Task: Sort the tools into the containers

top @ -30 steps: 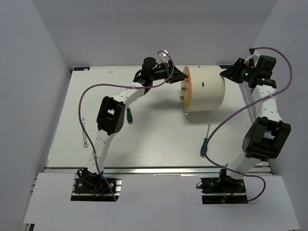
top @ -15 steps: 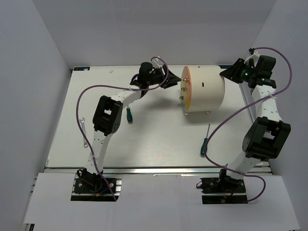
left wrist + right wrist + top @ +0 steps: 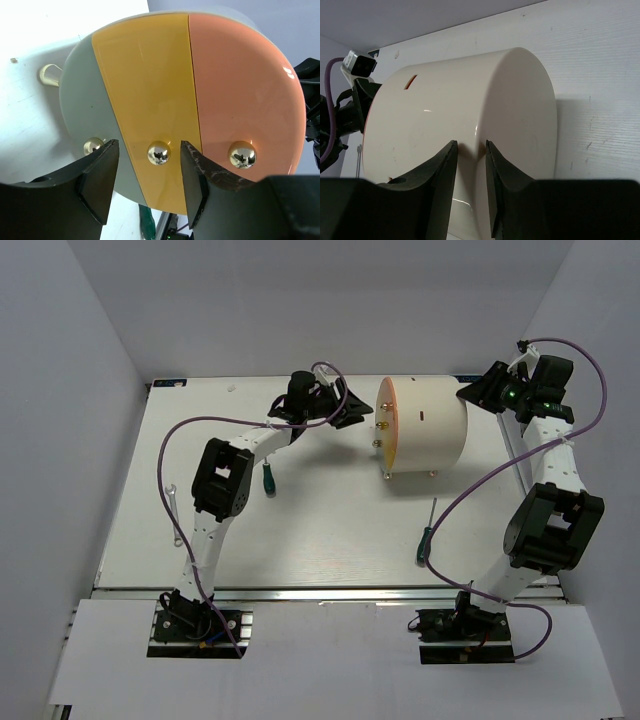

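The left gripper has its jaws apart either side of the middle brass knob without touching it. The knob sits on the yellow-orange drawer, between the grey-green drawer and the salmon drawer, all flush in the white drum. The right gripper, jaws slightly apart and empty, sits at the drum's curved wall. Outside on the table lie a green-handled screwdriver, a second screwdriver and a silver wrench.

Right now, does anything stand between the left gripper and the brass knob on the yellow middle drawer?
Nothing visible does. The open left gripper faces the round brass knob on the yellow middle drawer front, which shows clear between the gripper's fingers, not yet touched.
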Available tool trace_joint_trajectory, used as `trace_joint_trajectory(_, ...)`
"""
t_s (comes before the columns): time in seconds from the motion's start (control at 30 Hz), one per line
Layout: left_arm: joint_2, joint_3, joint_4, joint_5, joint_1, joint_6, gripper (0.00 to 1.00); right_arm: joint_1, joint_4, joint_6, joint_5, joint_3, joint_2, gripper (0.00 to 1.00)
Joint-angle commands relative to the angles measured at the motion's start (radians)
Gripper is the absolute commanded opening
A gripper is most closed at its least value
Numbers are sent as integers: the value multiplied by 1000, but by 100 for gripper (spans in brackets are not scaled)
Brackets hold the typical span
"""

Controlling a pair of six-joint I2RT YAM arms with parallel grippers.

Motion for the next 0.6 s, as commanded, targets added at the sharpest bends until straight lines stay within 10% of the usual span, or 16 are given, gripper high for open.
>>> trace_joint_trajectory(0.0, -5, 52, -29, 34, -15, 11, 62, 3, -57, -20, 0, -17, 29, 34)
trace_joint_trajectory(0.57, 51, 88, -23, 53, -79, -18, 55, 3, -60, -18, -3, -30, 29, 35)
